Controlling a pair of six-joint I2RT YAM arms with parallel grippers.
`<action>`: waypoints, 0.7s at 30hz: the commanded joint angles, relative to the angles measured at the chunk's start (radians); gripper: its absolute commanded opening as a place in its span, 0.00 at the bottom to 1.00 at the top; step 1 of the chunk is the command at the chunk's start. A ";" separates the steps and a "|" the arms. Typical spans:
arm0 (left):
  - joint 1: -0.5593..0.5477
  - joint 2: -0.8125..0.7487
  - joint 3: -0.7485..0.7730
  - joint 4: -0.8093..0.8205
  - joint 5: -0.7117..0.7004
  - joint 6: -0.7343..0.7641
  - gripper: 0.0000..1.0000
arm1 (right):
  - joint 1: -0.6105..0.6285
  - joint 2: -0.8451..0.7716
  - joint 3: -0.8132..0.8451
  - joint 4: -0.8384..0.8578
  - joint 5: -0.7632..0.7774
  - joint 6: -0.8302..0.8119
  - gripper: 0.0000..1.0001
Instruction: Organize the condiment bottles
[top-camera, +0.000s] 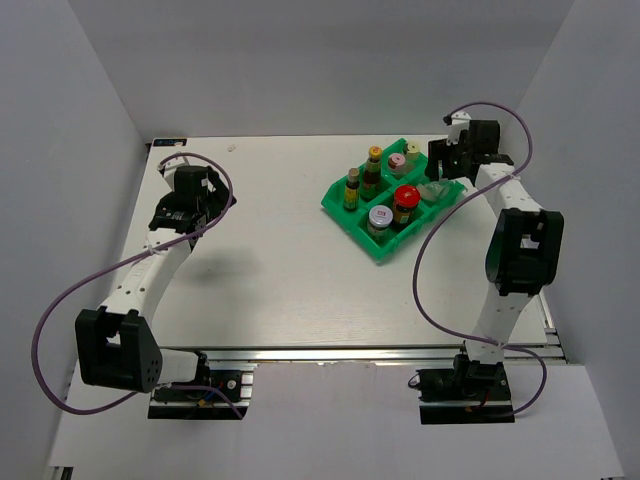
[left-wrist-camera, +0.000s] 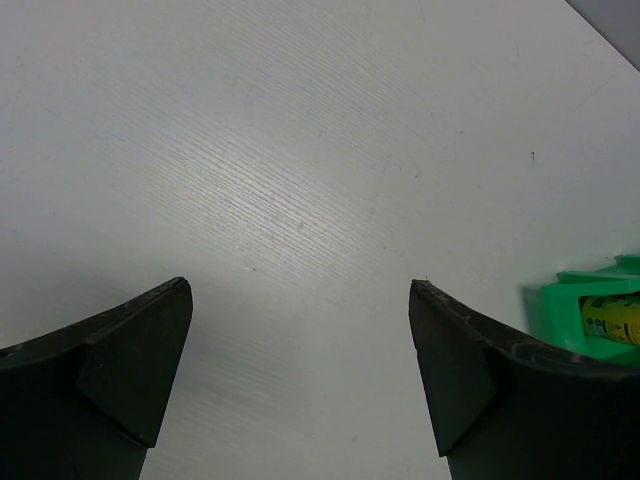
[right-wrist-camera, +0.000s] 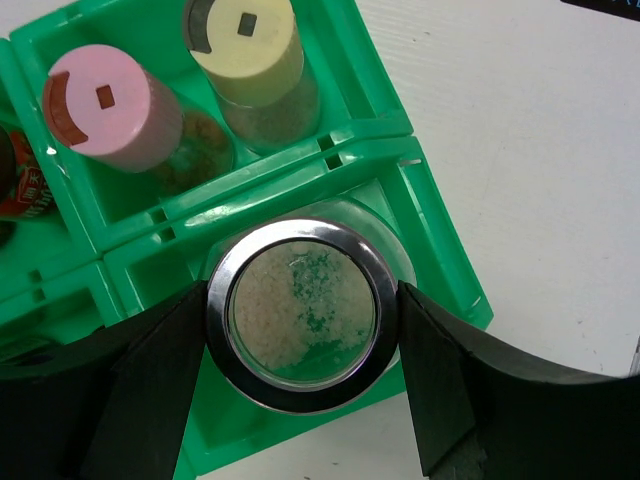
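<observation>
**Green tray holds every bottle but one; right fingers close on the glass jar**

Green plastic walls of the tray (top-camera: 338, 209) enclose six of the seven condiment bottles, far right on the white surface (top-camera: 260, 260). The right fingers (right-wrist-camera: 445, 385) press against both sides of the clear glass jar (right-wrist-camera: 303, 312) at its chrome rim, with no gap showing on either side. The jar is being lowered into the tray's outer corner compartment. Its lower body is hidden beneath the rim, and pale grains and blurred green show through the top. From above, the right arm covers most of the jar.

In the next compartment, the pink-capped shaker (right-wrist-camera: 105, 105) and the yellow-green-capped shaker (right-wrist-camera: 245, 35) stand side by side, the latter cut off by the frame's top edge. A red label at the left edge is too clipped to identify.

The top view shows the red-lidded jar (top-camera: 405, 200) beside the silver-lidded jar (top-camera: 379, 217), and the two yellow-capped bottles (top-camera: 362, 178) together in another compartment.

The left fingers (left-wrist-camera: 120, 370) are spread wide over bare surface, well apart from the tray. Only a tray corner and a yellow label appear past the one finger.
</observation>
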 joint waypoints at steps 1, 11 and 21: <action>-0.004 -0.002 0.035 -0.004 -0.016 0.010 0.98 | -0.007 -0.014 0.034 0.077 -0.028 -0.062 0.04; -0.004 0.023 0.032 -0.005 -0.023 0.003 0.98 | -0.007 0.025 -0.020 0.087 -0.092 -0.094 0.24; -0.004 0.015 0.036 -0.005 -0.023 0.002 0.98 | -0.007 0.019 -0.025 0.094 -0.088 -0.074 0.63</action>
